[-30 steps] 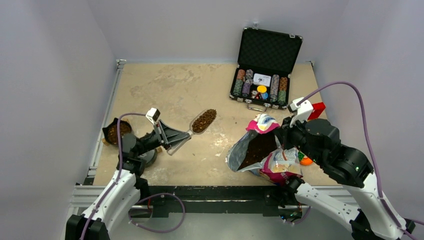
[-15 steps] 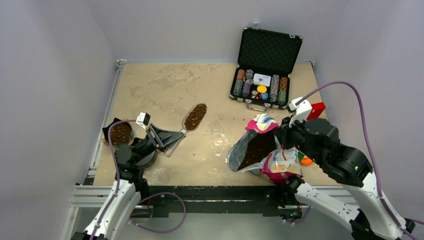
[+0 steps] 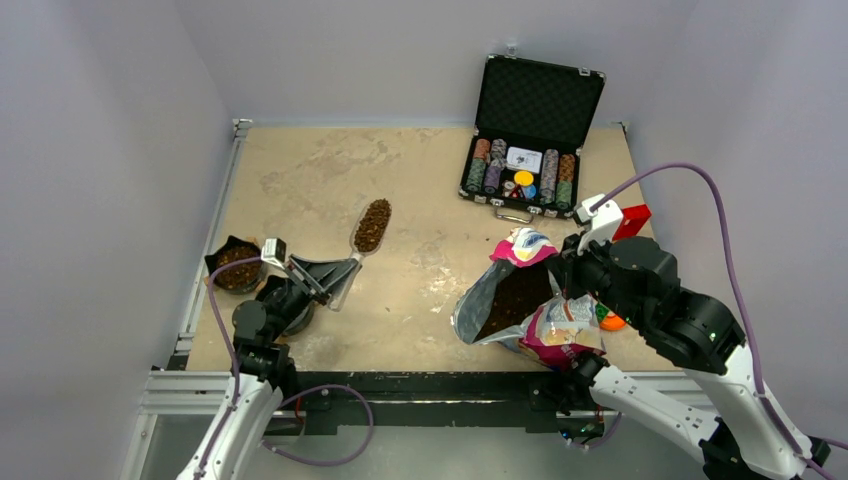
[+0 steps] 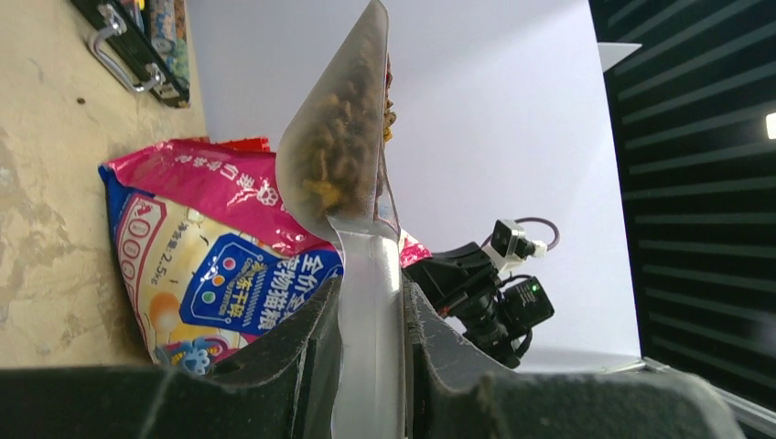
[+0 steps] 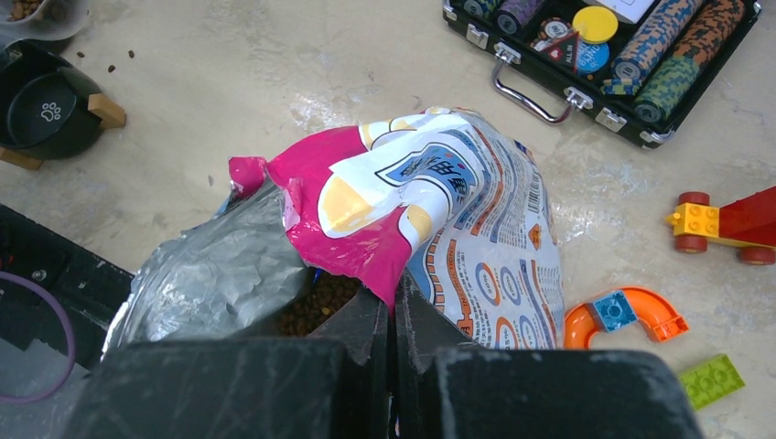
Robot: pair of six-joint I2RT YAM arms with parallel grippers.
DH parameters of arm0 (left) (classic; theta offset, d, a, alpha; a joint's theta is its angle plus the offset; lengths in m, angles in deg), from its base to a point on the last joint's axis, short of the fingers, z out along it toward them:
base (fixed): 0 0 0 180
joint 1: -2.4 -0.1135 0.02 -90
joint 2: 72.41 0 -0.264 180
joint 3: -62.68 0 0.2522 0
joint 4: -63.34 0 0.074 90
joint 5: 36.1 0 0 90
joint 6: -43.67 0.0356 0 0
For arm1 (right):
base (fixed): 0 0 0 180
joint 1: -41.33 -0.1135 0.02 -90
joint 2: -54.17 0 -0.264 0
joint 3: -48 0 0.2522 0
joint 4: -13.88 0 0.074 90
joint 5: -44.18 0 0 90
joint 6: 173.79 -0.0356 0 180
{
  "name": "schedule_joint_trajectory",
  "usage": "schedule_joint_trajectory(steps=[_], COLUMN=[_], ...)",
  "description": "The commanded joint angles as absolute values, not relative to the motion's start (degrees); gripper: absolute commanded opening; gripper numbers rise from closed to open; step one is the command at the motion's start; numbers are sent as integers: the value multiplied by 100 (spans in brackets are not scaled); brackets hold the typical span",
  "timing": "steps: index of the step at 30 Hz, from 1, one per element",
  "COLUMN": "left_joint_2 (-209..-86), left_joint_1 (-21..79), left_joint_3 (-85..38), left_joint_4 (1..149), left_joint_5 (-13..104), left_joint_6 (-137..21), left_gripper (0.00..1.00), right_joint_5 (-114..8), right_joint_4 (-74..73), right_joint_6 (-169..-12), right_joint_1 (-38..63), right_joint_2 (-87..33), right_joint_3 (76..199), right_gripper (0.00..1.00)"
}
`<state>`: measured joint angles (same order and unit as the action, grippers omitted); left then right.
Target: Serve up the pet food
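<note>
I have my left end effector (image 3: 333, 276) clamped on the handle of a scoop (image 3: 357, 250) heaped with pet food (image 3: 373, 221) and pointing toward 1 o'clock, a partly filled bowl (image 3: 238, 268) at its 9 o'clock, while my right end effector (image 5: 392, 315) pinches the rim of the open bag (image 5: 476, 210).

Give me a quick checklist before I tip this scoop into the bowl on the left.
1. Left gripper shut on the scoop handle: ok.
2. Scoop loaded with pet food: ok, filled along its length.
3. Scoop head over the bowl: not ok; it hangs above bare table, to the bowl's right.
4. Room left in the bowl: cannot tell; it already holds pet food.
5. Right gripper pinching the bag rim, mouth open: ok.
</note>
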<state>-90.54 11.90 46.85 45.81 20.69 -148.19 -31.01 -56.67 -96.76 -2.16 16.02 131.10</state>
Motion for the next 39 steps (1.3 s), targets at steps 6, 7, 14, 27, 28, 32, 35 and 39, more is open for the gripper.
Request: schedule_joint_trajectory(steps=[6, 7, 14, 27, 28, 32, 35, 39], left_joint_2=[-8435, -8327, -7499, -7345, -7346, -7353, -7387, -7401], left_joint_1=[1154, 1154, 1154, 1154, 1154, 1154, 1154, 1154], left_joint_3=[4713, 4677, 4352, 4111, 4096, 4043, 4044, 3890], left_joint_4=[5099, 5298, 6829, 7368, 7383, 7462, 7432, 7676], left_joint_5=[2986, 3075, 3698, 4079, 4077, 4147, 4140, 4059], left_joint_6=[-14278, -14203, -13722, -13510, -13505, -13477, -13476, -13308], left_gripper=[0, 0, 0, 0, 0, 0, 0, 0], right_joint_5=[-3299, -3305, -3273, -3272, -3270, -3296, -3299, -3307], right_joint_4=[-4827, -4829, -4809, -4806, -4814, -4821, -4805, -4819], right_joint_6=[-9631, -9632, -9618, -9614, -9612, -9618, -9618, -9619], right_joint_1=[-229, -230, -233, -233, -234, -235, -235, -235], right_joint_2=[1800, 1802, 1853, 1907, 1911, 1904, 1893, 1891], right_joint_3=[13138, 13137, 13093, 13054, 13050, 13049, 13067, 13084], right_gripper=[0, 0, 0, 0, 0, 0, 0, 0])
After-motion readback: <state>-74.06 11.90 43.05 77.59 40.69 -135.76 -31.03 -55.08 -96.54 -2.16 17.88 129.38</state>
